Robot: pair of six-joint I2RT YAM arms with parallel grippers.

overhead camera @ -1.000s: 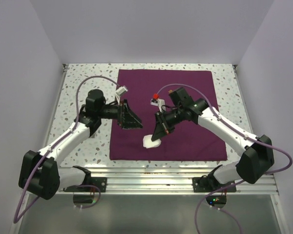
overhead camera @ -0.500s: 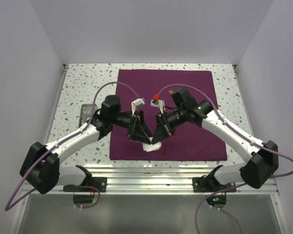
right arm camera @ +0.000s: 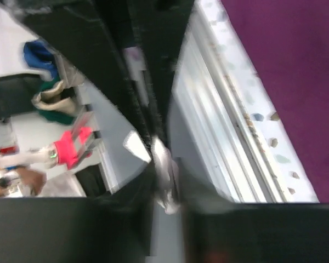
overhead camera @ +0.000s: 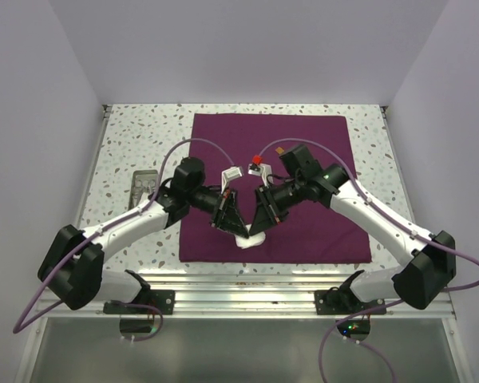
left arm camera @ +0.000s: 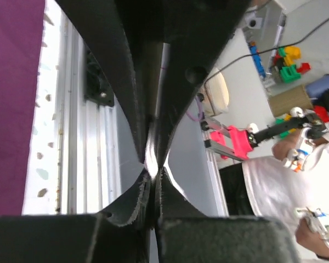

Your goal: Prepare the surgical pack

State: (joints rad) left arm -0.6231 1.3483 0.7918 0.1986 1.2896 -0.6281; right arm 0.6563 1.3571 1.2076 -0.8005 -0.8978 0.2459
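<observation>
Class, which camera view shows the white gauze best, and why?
Top external: the gauze shows as a clear white patch against the cloth, between the two arms. Left wrist shows only a thin white edge of it; right wrist shows a blurred sliver.

The speckled table (overhead camera: 128, 136) bears a flat maroon cloth (overhead camera: 303, 144) and, left of it, a small grey tray (overhead camera: 143, 187).
</observation>
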